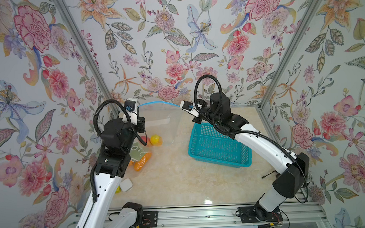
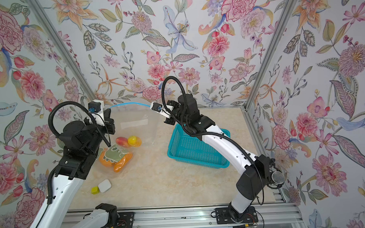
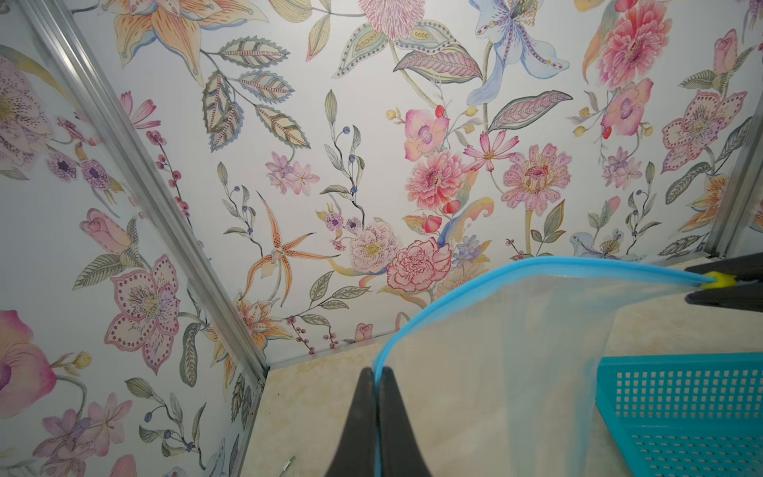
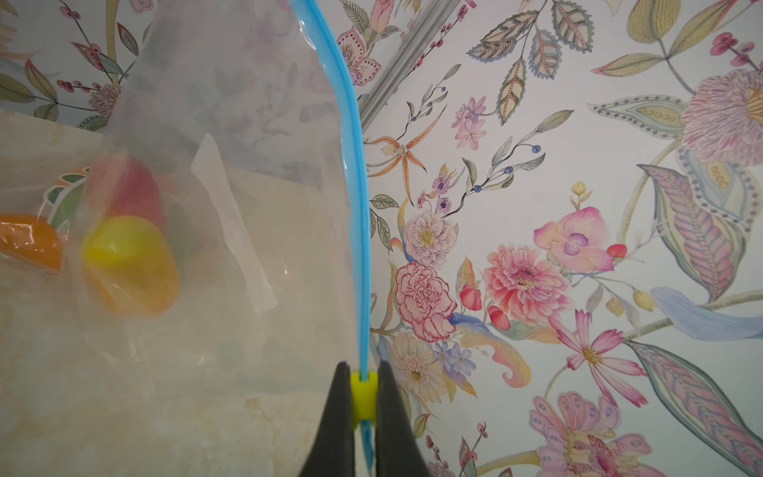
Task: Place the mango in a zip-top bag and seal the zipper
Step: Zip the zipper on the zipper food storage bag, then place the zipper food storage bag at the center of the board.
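Observation:
A clear zip-top bag (image 1: 163, 121) with a blue zipper strip (image 1: 159, 103) hangs stretched between both grippers above the table's far side. My left gripper (image 3: 376, 371) is shut on the strip's left end, also visible from a top view (image 2: 109, 110). My right gripper (image 4: 364, 371) is shut on the yellow slider (image 4: 363, 392) at the strip's right end. The strip between them looks pressed together. The yellow-orange mango (image 4: 128, 264) lies at the bag's bottom, seen through the film in both top views (image 1: 156, 139) (image 2: 134, 141). A reddish fruit (image 2: 122, 141) touches it.
A teal mesh basket (image 1: 219, 144) stands under the right arm. A clear pack with orange toy fruits (image 2: 116, 159) lies in front of the left arm. A white square block (image 2: 104, 185) and a small yellow piece (image 2: 94, 190) sit near the table's front left.

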Robot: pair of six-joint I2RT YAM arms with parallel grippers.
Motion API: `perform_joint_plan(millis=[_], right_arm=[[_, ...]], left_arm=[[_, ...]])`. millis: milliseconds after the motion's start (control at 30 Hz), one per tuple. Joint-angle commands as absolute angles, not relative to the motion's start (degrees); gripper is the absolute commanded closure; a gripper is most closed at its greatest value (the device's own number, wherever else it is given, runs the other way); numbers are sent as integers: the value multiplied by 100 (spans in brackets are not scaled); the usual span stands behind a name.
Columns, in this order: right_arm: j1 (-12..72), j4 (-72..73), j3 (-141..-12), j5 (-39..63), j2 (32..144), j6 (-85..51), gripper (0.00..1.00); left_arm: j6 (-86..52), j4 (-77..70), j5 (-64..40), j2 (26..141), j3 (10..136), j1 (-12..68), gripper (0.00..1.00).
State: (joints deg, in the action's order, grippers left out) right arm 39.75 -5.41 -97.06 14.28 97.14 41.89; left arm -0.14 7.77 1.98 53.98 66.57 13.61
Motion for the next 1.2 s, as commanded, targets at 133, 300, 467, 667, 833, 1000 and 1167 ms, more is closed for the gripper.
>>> perform_joint_plan(millis=[133,300,467,667,833,1000,1167], right_arm=[[4057,-237,-10385,1200,10188,3844,96],[4021,-211,-10326,1063,10158,3786,62],[3848,-194,-9797,1210,9731,3603,36],[3365,180,-8680,1250,8736,2959,17],[3132,394,-8144,794,8161,2266,8],[3103,345,-7918,398,7911,1759,6],[3119,155,-7828,157,7861,1367,6]], left_arm=[[-1221,840,114,4961,6304,1324,100],[-2330,702,-88,4859,6170,1335,100],[-3432,761,126,5252,6390,1413,100],[-4293,1059,1300,5832,6680,2433,100],[-5532,1448,2291,5952,6716,2917,100],[-7023,1710,2976,5866,6313,3182,100],[-7947,2328,3506,5647,5938,3296,100]])
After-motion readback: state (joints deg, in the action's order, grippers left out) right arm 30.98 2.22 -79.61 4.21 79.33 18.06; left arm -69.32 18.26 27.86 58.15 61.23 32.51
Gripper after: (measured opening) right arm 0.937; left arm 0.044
